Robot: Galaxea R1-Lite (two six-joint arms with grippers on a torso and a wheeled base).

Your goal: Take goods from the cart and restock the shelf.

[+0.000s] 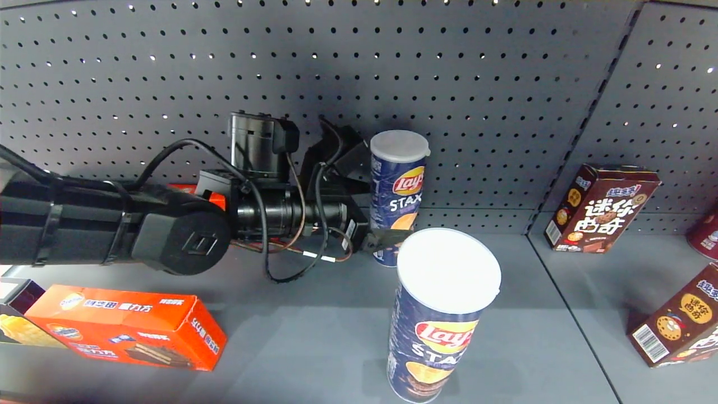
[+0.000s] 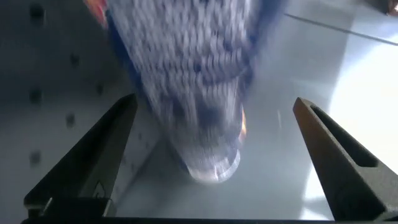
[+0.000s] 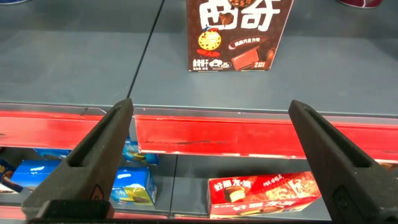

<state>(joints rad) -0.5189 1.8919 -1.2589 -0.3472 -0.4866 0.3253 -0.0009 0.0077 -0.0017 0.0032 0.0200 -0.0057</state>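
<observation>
Right, clock is read on the head view, 12 = toward the back wall (image 1: 168, 67). Orange box (image 1: 129, 328) lies flat on the shelf (image 1: 314, 342) at far 8 o'clock, out of the way. Left arm (image 1: 112, 224) comes in level from 9 o'clock, low over the shelf. Left claw (image 2: 214, 106) is spread wide with the rear can (image 1: 399, 185) standing between its fingers. The wrist view shows a gap on both sides, so nothing is clamped.

Rear can is upright, long axis vertical, base on the shelf close to the back wall. It sits at 3 o'clock from the wrist, straight along the arm's line. That's the relation that matters: the fingers straddle the can at roughly 12 and 6, so any move has to run along the 9–3 line or a finger tips it.

Front can (image 1: 443, 314), same kind and also upright, stands at about 5 o'clock from the rear one, near the claw's front finger; can't tell if they touch. My read: rear can is already stocked, and pulling out toward 9 is the safe exit.

Brown box (image 1: 603, 210) stands at 3 o'clock in the next bay, well apart. Right claw (image 3: 211, 109) is wide open with nothing in it, out by a red strip (image 3: 249, 134) on a shelf edge. Left arm is clearly the nearer one.
</observation>
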